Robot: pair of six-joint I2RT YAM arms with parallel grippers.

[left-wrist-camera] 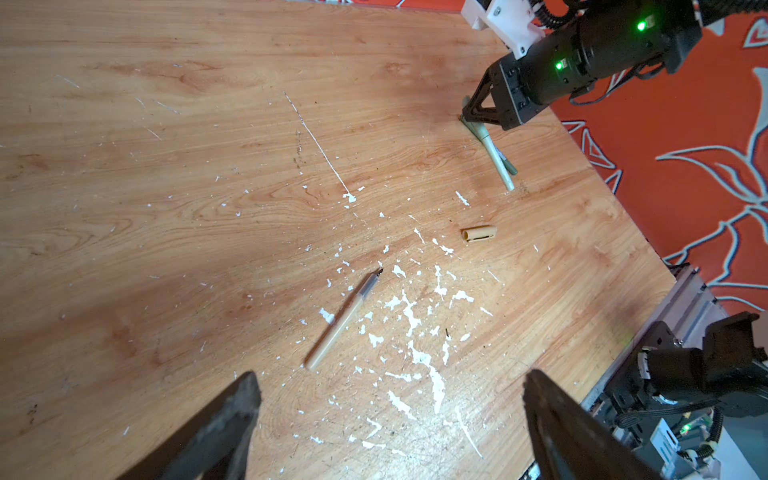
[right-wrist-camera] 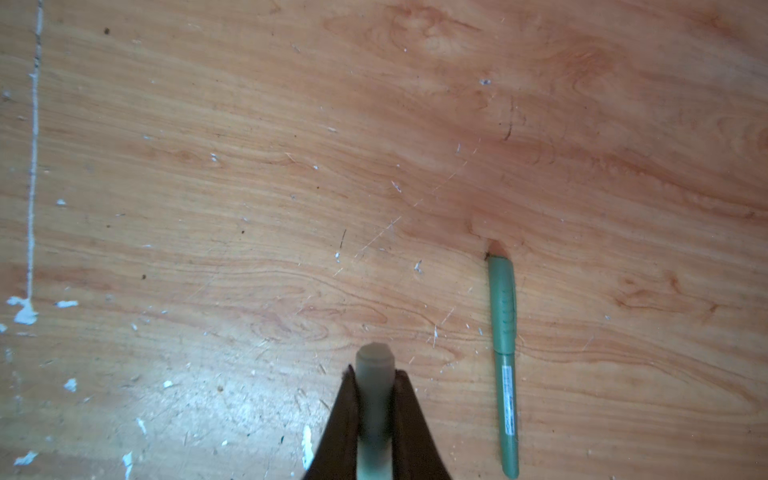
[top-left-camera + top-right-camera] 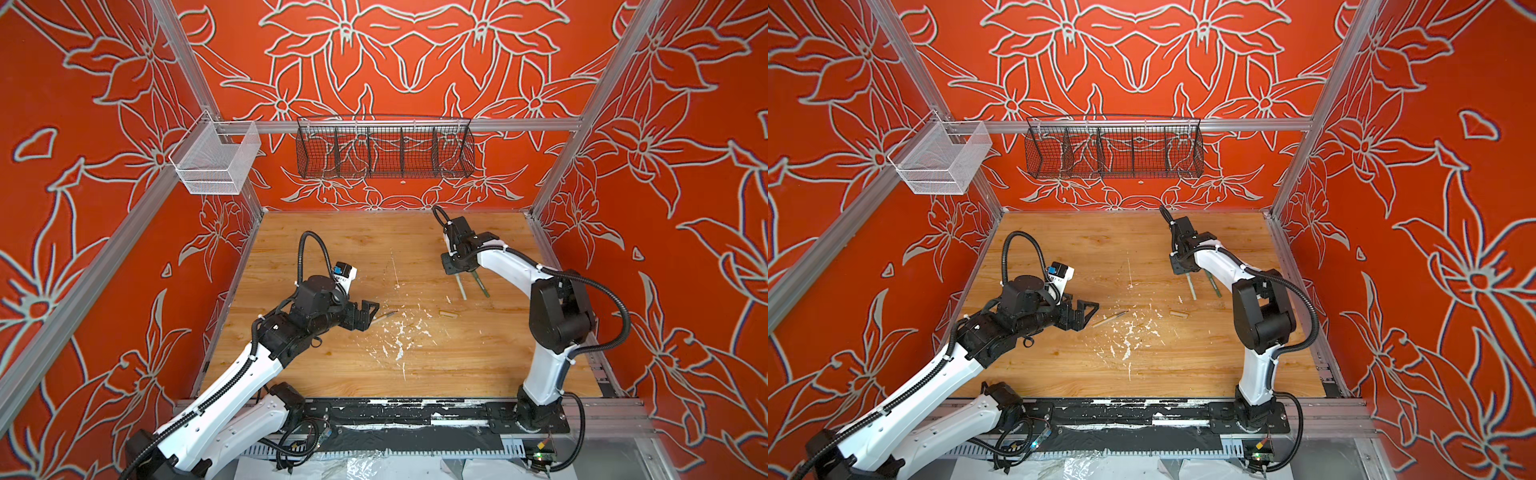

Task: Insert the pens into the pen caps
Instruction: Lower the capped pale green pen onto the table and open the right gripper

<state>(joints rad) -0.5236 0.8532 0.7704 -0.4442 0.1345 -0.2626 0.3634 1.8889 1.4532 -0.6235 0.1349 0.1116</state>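
A beige pen (image 1: pixel 345 320) (image 3: pixel 384 316) lies uncapped on the wooden table, its dark tip pointing away from my left gripper (image 1: pixel 392 380) (image 3: pixel 371 316). That gripper is open high above the table, with nothing between its fingers. The beige pen cap (image 1: pixel 479 233) (image 3: pixel 448 314) lies alone further right. My right gripper (image 2: pixel 375 374) (image 3: pixel 458 273) is shut on one end of the pale green pen (image 2: pixel 375 357) (image 1: pixel 496 160), a little above the table. The dark green pen (image 2: pixel 503 361) (image 3: pixel 482 287), cap on, lies beside it.
White paint flecks (image 1: pixel 411 316) cover the table's middle. A black wire basket (image 3: pixel 384 151) hangs on the back rail and a white mesh basket (image 3: pixel 214 160) on the left rail. The table's right edge (image 1: pixel 615 208) runs close to the green pens.
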